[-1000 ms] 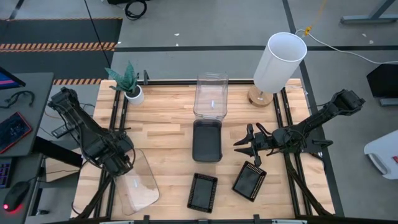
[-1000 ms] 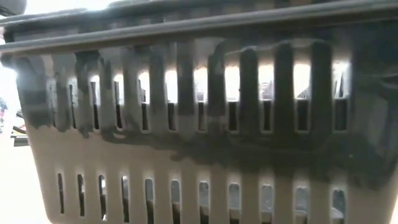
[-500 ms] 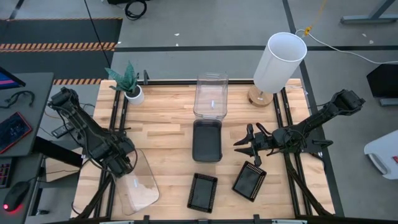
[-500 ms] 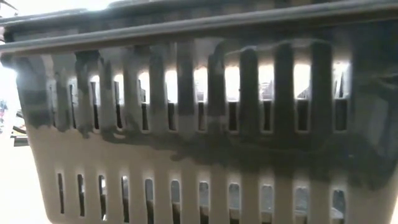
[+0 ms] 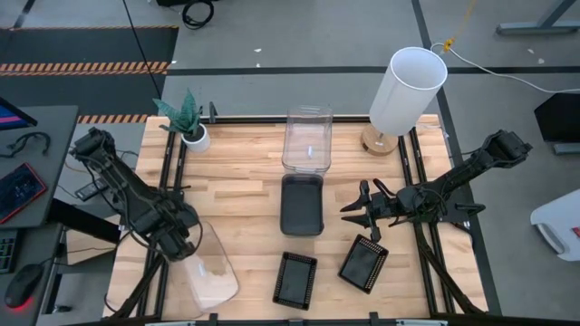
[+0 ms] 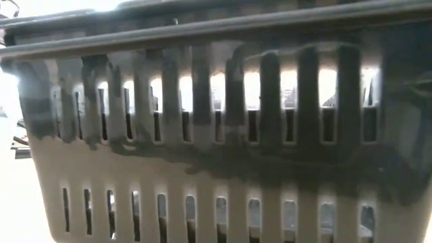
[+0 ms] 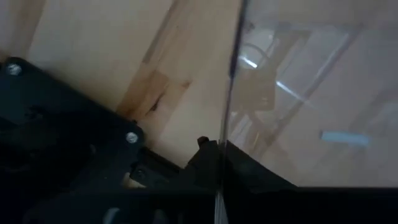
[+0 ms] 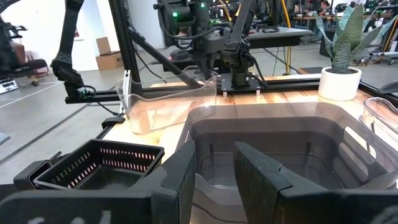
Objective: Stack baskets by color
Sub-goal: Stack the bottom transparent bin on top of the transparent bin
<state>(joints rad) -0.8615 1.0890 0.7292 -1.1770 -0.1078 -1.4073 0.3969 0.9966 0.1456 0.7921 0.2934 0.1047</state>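
Observation:
A large clear basket (image 5: 210, 272) lies at the table's near left, and my left gripper (image 5: 178, 237) stands over its far-left rim, shut on it. Two more clear baskets (image 5: 308, 138) stand nested at the far middle, with a smoky grey basket (image 5: 302, 205) just in front of them. Two black mesh trays (image 5: 295, 279) (image 5: 364, 264) sit near the front edge. My right gripper (image 5: 356, 214) hovers right of the grey basket (image 8: 280, 143), level and open, with nothing between its fingers. My left gripper pinches the clear basket's thin side wall (image 7: 225, 130) at its rim, one finger inside the basket and one outside. The fingers come from above, pointing down. Seen from the right wrist, the basket (image 8: 165, 102) sits tilted; whether its bottom is off the table I cannot tell.
A white cylinder lamp (image 5: 408, 91) stands at the far right and a small potted plant (image 5: 188, 122) at the far left. A dark slotted basket wall (image 6: 216, 135) fills the whole low view. Bare wood lies between the clear basket and the grey one.
My left gripper has sunk a little onto the clear basket's rim and shut on its wall. The basket's near end has swung slightly toward the table's right.

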